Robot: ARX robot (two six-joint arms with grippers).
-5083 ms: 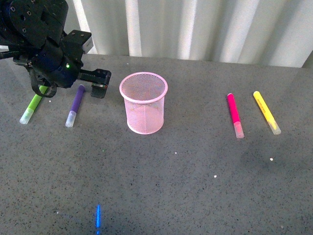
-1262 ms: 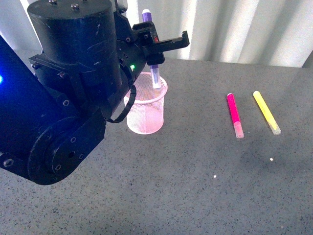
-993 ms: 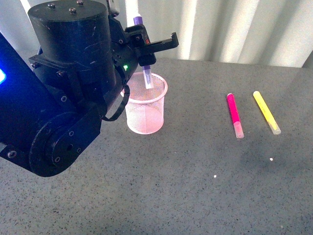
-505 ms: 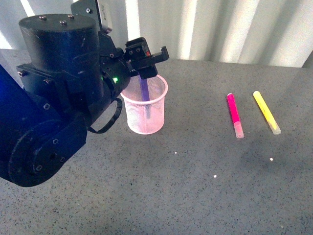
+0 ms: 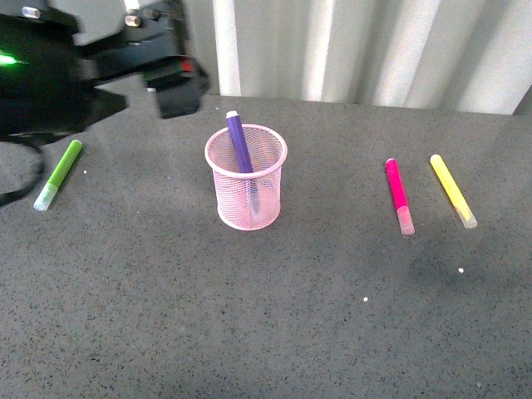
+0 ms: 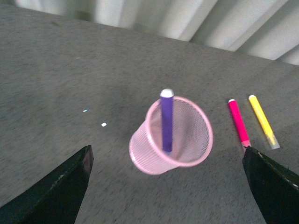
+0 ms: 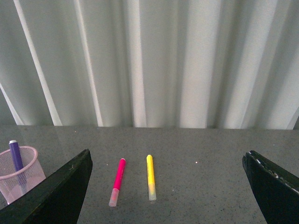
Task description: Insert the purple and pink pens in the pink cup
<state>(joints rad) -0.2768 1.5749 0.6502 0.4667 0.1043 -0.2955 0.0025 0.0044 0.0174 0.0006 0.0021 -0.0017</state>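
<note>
Grey tabletop (image 5: 249,316) holds pink cup (image 5: 237,208) with purple pen (image 5: 239,145) inside, clear of the wide, empty left claw (image 6: 166,154).

left pincer (image 6: 167,150): jaws spread wide, raised | right pincer (image 7: 168,155): jaws spread wide

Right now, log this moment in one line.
purple pen: in pink cup | pink pen: on table | left gripper: open | right gripper: open

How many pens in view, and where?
4. The purple pen stands in the pink cup; the pink pen and yellow marker lie apart to its right; the green marker lies to its left. Left arm may hide others.
</note>
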